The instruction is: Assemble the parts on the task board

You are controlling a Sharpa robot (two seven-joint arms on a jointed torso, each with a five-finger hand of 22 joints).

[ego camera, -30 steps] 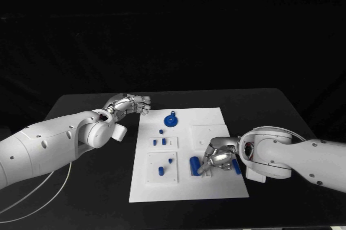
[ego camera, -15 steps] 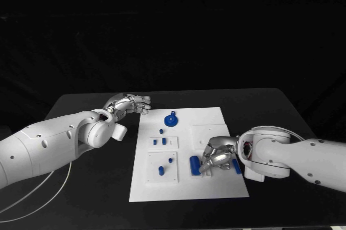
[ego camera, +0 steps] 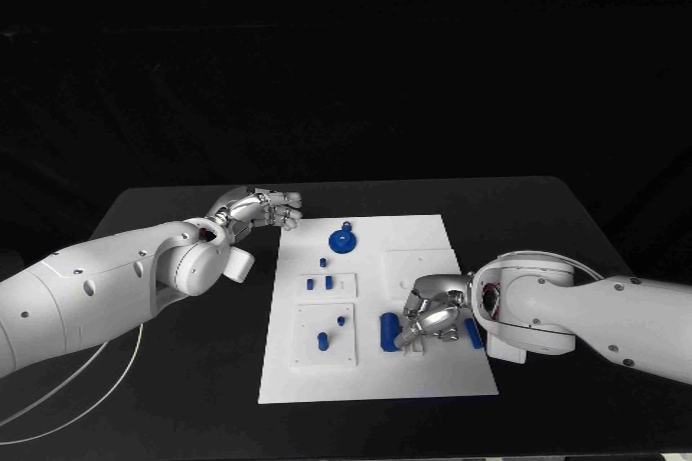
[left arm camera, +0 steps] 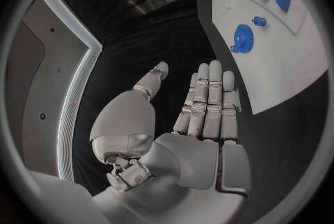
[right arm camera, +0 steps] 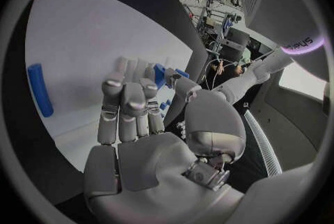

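Observation:
The white task board [ego camera: 433, 376] lies mid-table with blue parts on it. A gear-shaped part [ego camera: 342, 243] sits near its far edge, small blocks [ego camera: 327, 281] sit further in, and a long blue cylinder [ego camera: 389, 332] lies toward the near right. My right hand [ego camera: 437, 316] is low over the board just right of that cylinder, fingers pointing down at the surface. In the right wrist view its fingers [right arm camera: 125, 96] are curled in at the tips and apart from the thumb, with a blue piece [right arm camera: 160, 74] on the board beyond them and the cylinder [right arm camera: 39, 89] to one side. My left hand [ego camera: 260, 209] hovers by the board's far left corner, fingers straight and empty [left arm camera: 209, 101].
Two more small blue pegs [ego camera: 322, 341] stand in a raised square plate on the board's near left. Another blue piece [ego camera: 472, 330] lies beside my right hand's wrist side. Black table [ego camera: 173, 381] surrounds the board, and a white cable [ego camera: 87, 386] trails along the left.
My right hand has crept slightly left, closer to the blue cylinder. The left hand and the parts have stayed where they were.

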